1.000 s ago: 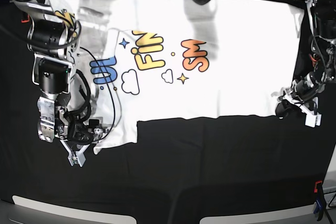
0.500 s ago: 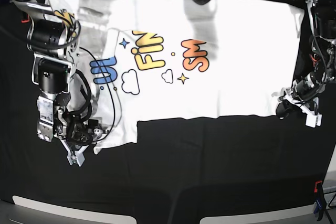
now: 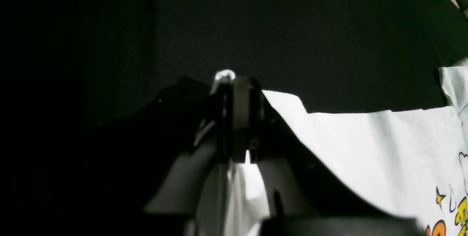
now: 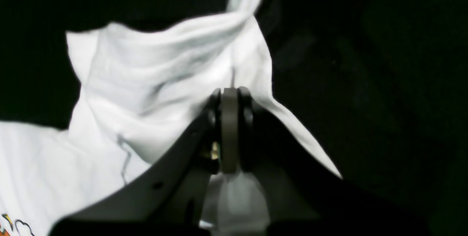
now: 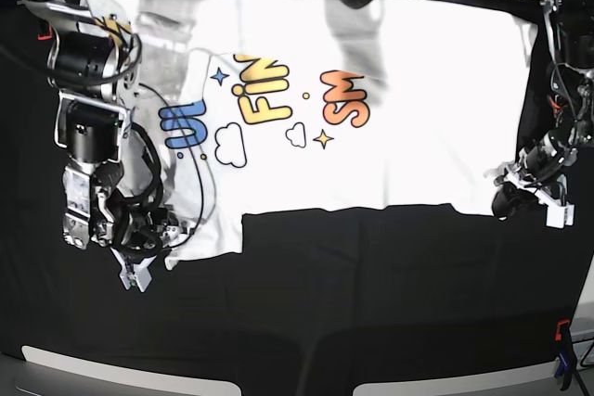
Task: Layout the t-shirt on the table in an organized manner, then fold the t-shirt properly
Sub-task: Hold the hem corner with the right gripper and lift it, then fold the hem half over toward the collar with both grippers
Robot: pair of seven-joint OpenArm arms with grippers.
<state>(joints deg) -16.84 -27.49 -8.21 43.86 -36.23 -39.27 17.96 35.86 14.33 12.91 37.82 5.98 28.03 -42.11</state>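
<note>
While the t-shirt point(image 5: 371, 108) lies spread print-up across the far half of the desk point(image 5: 371, 303), both arms sit at its near corners. The print reads blue letters, yellow "FIN", orange "SM", with clouds and stars between; a fold at the shirt's left side in the base view covers part of the blue word.

Right end effector point(image 4: 229, 95): jaws pressed together. Wrist view shows white fabric bunched and ridged directly ahead of the tips and running down both sides of them, with a thin strip of cloth rising from the closed tips. Appears clamped on the sleeve or corner flap of the t-shirt. In the base view this end effector point(image 5: 139, 275) sits just off the near-left flap, which hangs lower than the rest of the hem.

Left end effector point(image 3: 237, 82): jaws together. Wrist view shows the shirt's corner coming to a point right at the tips, fabric passing beneath the fingers; clamped on the t-shirt's hem corner. In the base view it point(image 5: 529, 187) sits at the near-right corner of the shirt.

Hem between the two corners runs straight along the black cloth. Near half of the desk shows only black cloth. A red and blue clamp point(image 5: 562, 359) sits at the desk's near-right edge.
</note>
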